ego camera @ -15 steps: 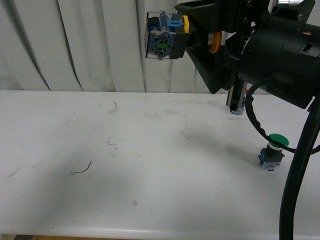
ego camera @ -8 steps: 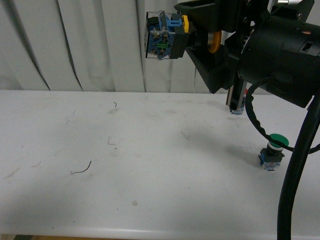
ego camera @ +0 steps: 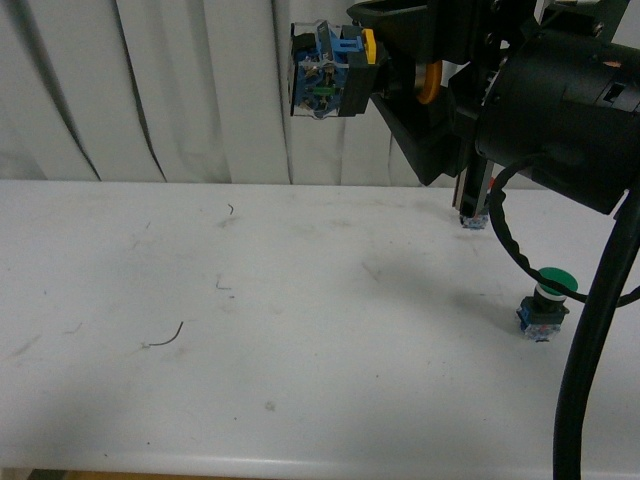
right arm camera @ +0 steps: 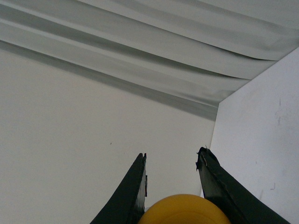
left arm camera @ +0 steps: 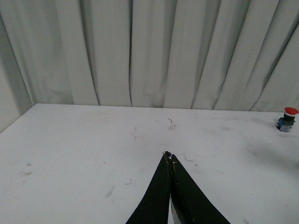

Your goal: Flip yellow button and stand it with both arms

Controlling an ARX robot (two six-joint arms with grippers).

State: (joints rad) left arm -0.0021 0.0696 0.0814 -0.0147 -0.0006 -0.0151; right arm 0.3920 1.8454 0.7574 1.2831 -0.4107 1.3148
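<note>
Now, flip in the air: we are judging the handover to be the step in hand. The right pincer [right arm camera: 173, 156] is clamping the yellow button [ego camera: 322, 72] high above the desk [ego camera: 200, 300], with the button lying sideways, its contact block pointing to our left and its cap sitting between the jaws.
Doing it well: we are advising that the left pincer [left arm camera: 169, 155] take the boxy block squarely on its flat sides before the right one lets go. The block can then be turning downward and meeting the desk flat, cap on top.
Curtain [ego camera: 150, 90]: we are seeing pale pleated cloth hanging behind everything.
Desk: we are looking at a white, matt, scuffed top with a few stray fibres.
Right arm [ego camera: 560, 110]: we are seeing a bulky black housing with a cylindrical body and a thick black cable [ego camera: 590, 350] looping down.
Left pincer: its thin black fingers are pressing together on nothing, over the desk, and the yellow button is not showing in its view.
Yellow button: we are noting a glossy rounded cap, and an edgy block of blue and black plastic with metal terminals.
Green-capped button [ego camera: 547, 298]: it is standing on the desk to our right.
Red-capped button [left arm camera: 286, 119]: it is standing near the curtain.
</note>
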